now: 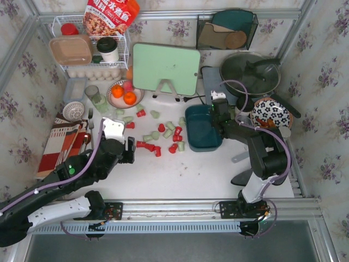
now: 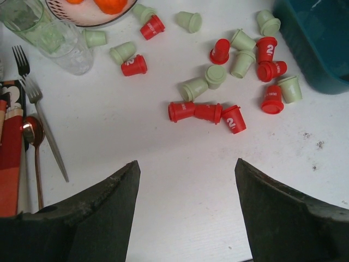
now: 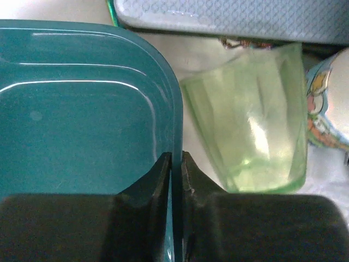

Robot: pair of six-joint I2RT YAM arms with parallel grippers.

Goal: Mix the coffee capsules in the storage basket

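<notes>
Jaws of the right gripper (image 3: 176,164) are pinched narrow on the right wall of the storage basket (image 1: 199,130), which looks empty where visible. The left gripper (image 2: 185,170) hangs over the surface (image 1: 180,174) with jaws spread wide, gripping nothing. Red and mint coffee capsules (image 2: 194,112) lie scattered at the basket's 9 o'clock, none inside it. A green glass (image 3: 251,136) stands just beside the pinched wall, at its 3 o'clock. Judging from this, the thin rim hold could slip if the basket is tilted, and any swing toward 3 o'clock may topple that glass. Round capsules may also roll away when nudged.
</notes>
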